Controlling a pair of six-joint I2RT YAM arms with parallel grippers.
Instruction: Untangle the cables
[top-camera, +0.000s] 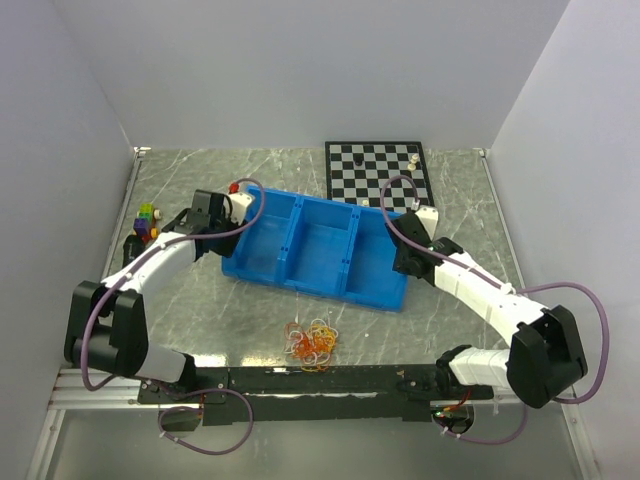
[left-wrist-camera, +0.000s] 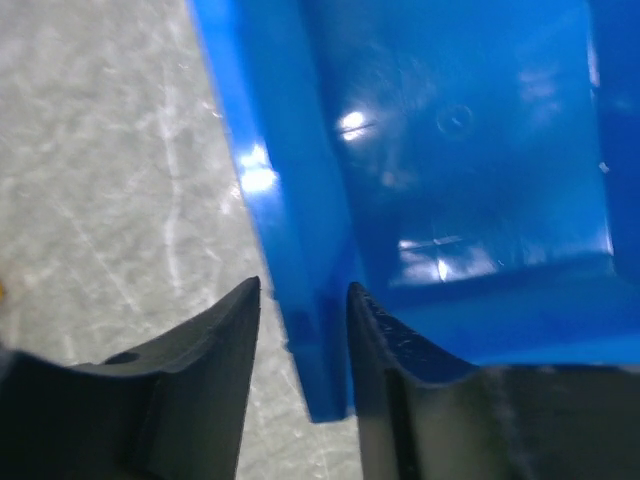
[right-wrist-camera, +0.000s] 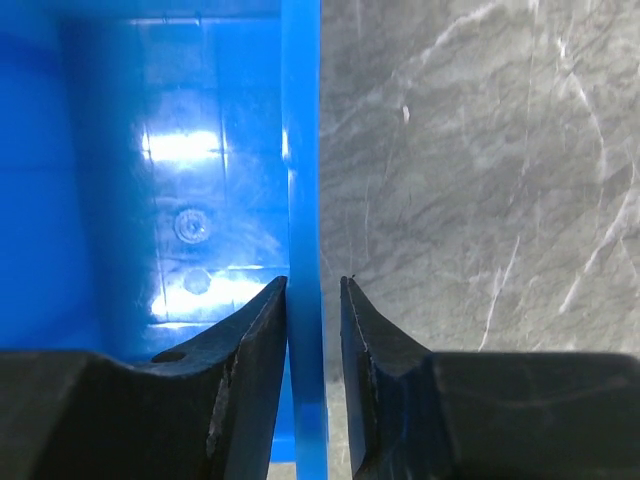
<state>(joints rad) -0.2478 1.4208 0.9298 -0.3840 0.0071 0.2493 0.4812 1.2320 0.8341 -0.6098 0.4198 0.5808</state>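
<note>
The cables (top-camera: 313, 341) are a small clump of orange, red, yellow and white loops on the table, in front of the blue bin (top-camera: 310, 284) and near the arm bases. No gripper is close to them. My left gripper (top-camera: 238, 214) straddles the bin's left end wall (left-wrist-camera: 290, 200). Its jaws (left-wrist-camera: 303, 290) are open, with a gap between the outer finger and the wall. My right gripper (top-camera: 405, 250) straddles the bin's right end wall (right-wrist-camera: 300, 150). It is open (right-wrist-camera: 314, 280): the inner finger lies against the wall and the outer one stands just off it.
A chessboard (top-camera: 378, 170) with a few pieces lies behind the bin at the back right. Small coloured blocks (top-camera: 146, 222) sit by the left wall. The bin has three compartments and nothing shows inside them. Grey walls enclose the marbled table.
</note>
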